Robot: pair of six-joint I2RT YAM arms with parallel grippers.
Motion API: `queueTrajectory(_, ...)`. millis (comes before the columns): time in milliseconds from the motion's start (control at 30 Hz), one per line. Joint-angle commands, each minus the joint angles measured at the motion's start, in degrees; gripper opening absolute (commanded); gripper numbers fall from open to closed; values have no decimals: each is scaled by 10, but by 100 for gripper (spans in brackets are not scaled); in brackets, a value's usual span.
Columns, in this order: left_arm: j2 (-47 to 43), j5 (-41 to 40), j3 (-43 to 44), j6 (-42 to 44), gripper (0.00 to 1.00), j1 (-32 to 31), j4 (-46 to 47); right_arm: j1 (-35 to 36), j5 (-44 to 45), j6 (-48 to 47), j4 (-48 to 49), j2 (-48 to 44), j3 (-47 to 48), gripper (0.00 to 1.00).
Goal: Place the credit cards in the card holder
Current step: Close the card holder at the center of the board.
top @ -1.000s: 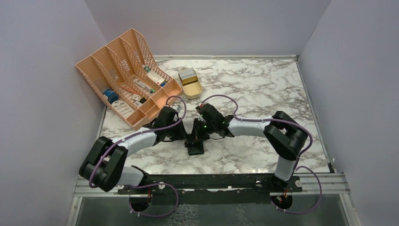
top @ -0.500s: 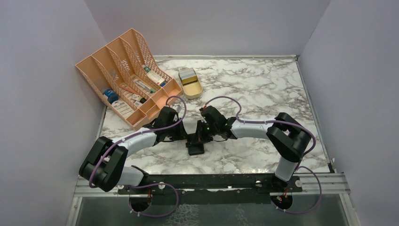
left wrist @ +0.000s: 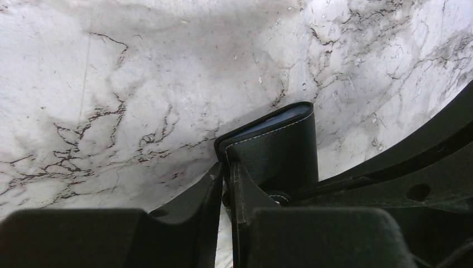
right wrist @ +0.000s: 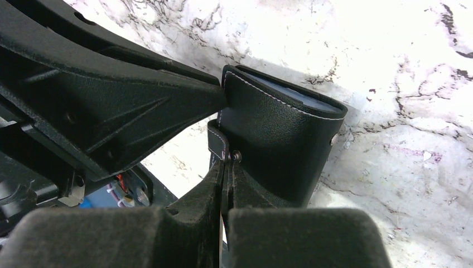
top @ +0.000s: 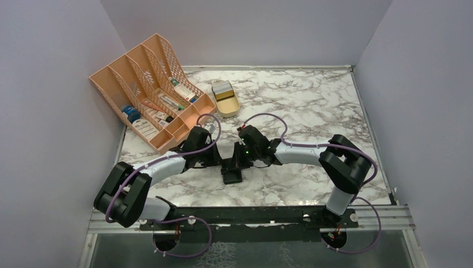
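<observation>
Both arms meet at the black card holder, mid-surface towards the near side. Left fingers pinched together on one stitched edge; right fingers clamped on a small flap on the same side. Holder looks folded, blue-grey lining just showing along its top. No card visible in either wrist view. Risk: opposed pulls may slip a thin edge from one grip, or drag the holder across the marble surface rather than open it.

Black card holder, white-stitched; grey-veined marble table.
</observation>
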Motion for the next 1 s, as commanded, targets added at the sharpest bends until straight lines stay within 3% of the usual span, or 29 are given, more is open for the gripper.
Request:
queueTrajectory(0,-3,-8,-9,10,13,2,-14,4,17,-7,-11,-11,-2,1)
queueTrajectory(967,-7,-7,-4,11,14,2,-19,4,19,-9,-21,23,-5,1)
